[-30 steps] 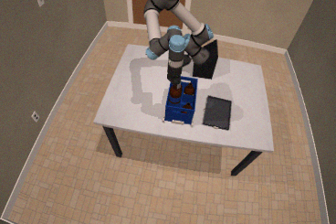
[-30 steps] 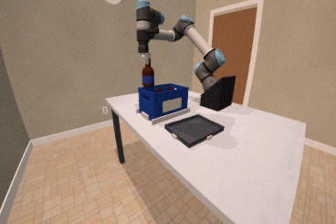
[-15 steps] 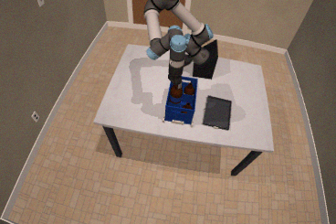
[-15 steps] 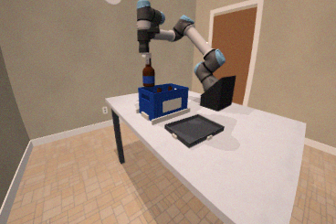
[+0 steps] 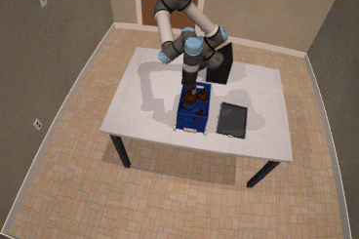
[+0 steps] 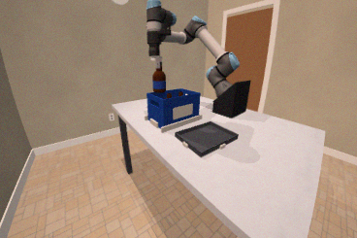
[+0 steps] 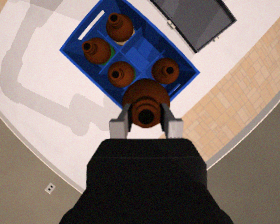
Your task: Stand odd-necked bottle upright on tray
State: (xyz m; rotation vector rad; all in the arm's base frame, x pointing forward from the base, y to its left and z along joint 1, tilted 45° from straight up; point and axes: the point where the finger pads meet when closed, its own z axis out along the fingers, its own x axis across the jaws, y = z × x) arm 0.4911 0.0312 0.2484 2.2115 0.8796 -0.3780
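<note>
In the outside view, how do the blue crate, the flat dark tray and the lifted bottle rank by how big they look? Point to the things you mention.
1. Blue crate (image 5: 191, 122) (image 6: 161, 112) (image 7: 158, 61)
2. Dark tray (image 5: 232, 120) (image 6: 207, 137) (image 7: 200, 19)
3. Lifted bottle (image 5: 190, 98) (image 6: 159, 78) (image 7: 147, 95)

The crate and tray are fairly close; the bottle is clearly smallest.

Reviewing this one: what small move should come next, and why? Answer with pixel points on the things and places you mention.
Probably carry the bottle (image 6: 159, 81) (image 7: 146, 95) sideways toward the tray (image 5: 232, 120) (image 6: 207, 138) (image 7: 196, 20), keeping it upright: the gripper (image 6: 157, 62) (image 7: 146, 112) holds it by the neck, its base looks about level with the crate's (image 5: 191, 123) (image 6: 162, 111) (image 7: 73, 57) rim, so a little more lift first seems prudent.
</note>
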